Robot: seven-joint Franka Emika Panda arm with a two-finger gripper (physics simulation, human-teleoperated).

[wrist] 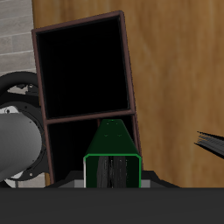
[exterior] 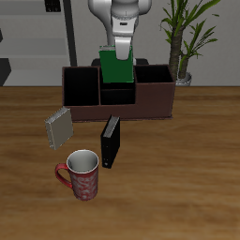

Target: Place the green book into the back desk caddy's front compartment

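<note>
Green book [exterior: 117, 67] hangs upright above the back desk caddy [exterior: 150, 101] — the fingers [exterior: 120, 49] clamped on it.

The tool [exterior: 119, 49] holds the green book [exterior: 117, 67] upright above the back desk caddy [exterior: 150, 101].

gripper [exterior: 120, 49] finger visible in front of green book [exterior: 117, 67], book's lower end sunk from sight inside caddy [exterior: 150, 98], arm cropped at frame top, wrist view cuts caddy's end
</note>
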